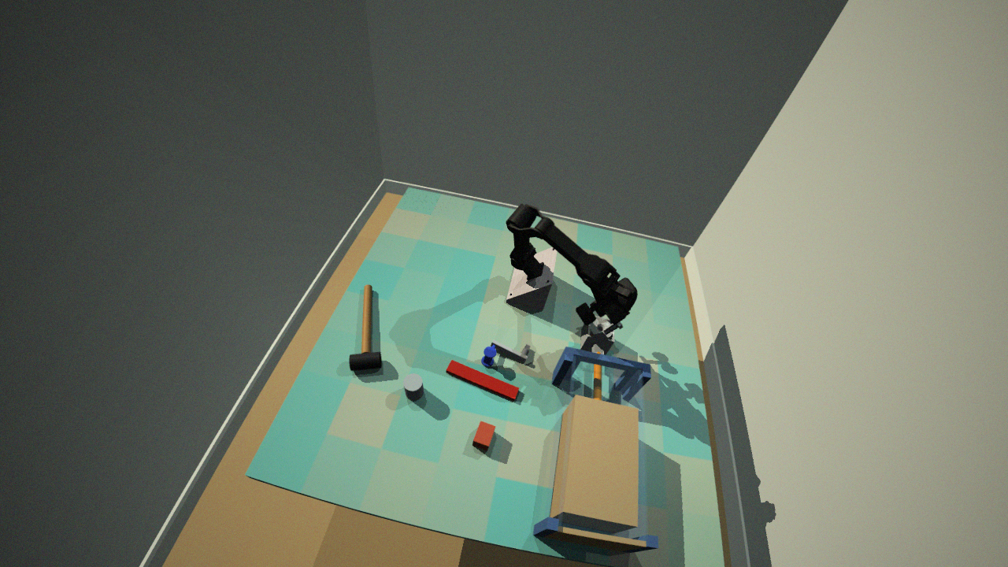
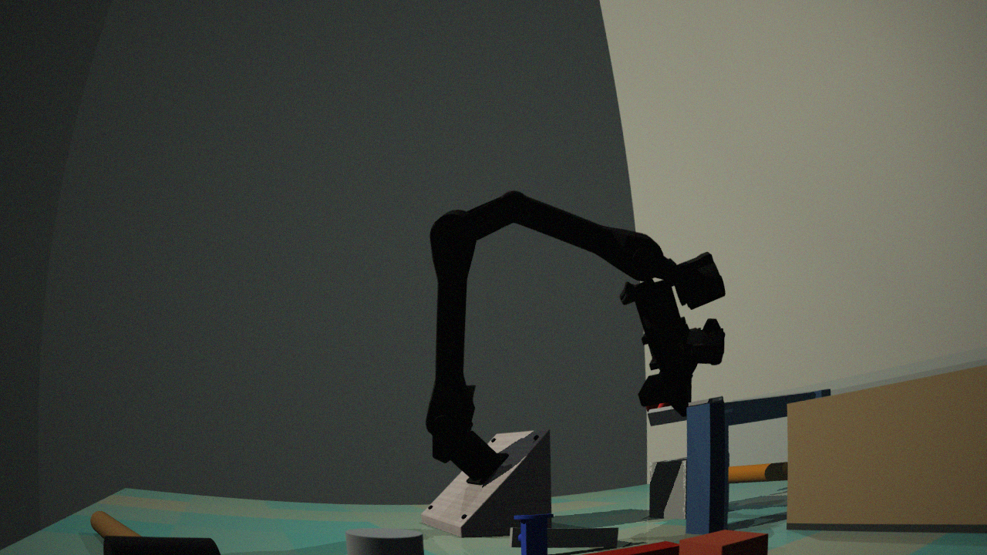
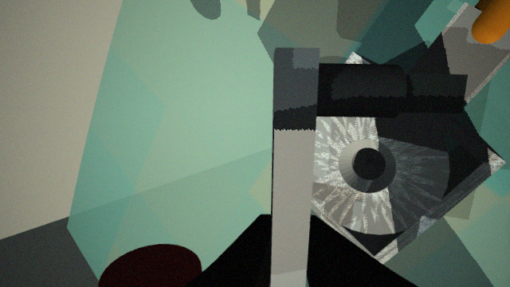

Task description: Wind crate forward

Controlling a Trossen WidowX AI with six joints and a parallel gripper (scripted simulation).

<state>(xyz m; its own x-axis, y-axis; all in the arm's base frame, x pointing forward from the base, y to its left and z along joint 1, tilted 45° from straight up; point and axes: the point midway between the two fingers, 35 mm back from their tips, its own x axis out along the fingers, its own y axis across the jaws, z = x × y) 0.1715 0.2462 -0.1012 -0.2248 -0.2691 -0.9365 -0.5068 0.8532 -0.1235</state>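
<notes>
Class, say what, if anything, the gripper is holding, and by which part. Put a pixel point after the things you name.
The gripper [image 1: 600,321] [image 2: 683,412] [image 3: 287,226] holds a crank handle [image 1: 612,329] [image 2: 665,416] [image 3: 292,171] by its flat grey bar.

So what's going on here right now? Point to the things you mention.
The gripper [image 1: 601,338] [image 2: 683,412] [image 3: 287,226] is shut on the winch handle [image 3: 292,171], holding it above the winch [image 1: 597,340] [image 2: 667,489] [image 3: 402,199]. The round hole on top of the winch shows beside the handle in the wrist view, so the key isn't in. The crate [image 1: 598,461] [image 2: 890,455] sits behind the blue frame [image 1: 605,357] [image 2: 705,469], with a gap between them.
</notes>
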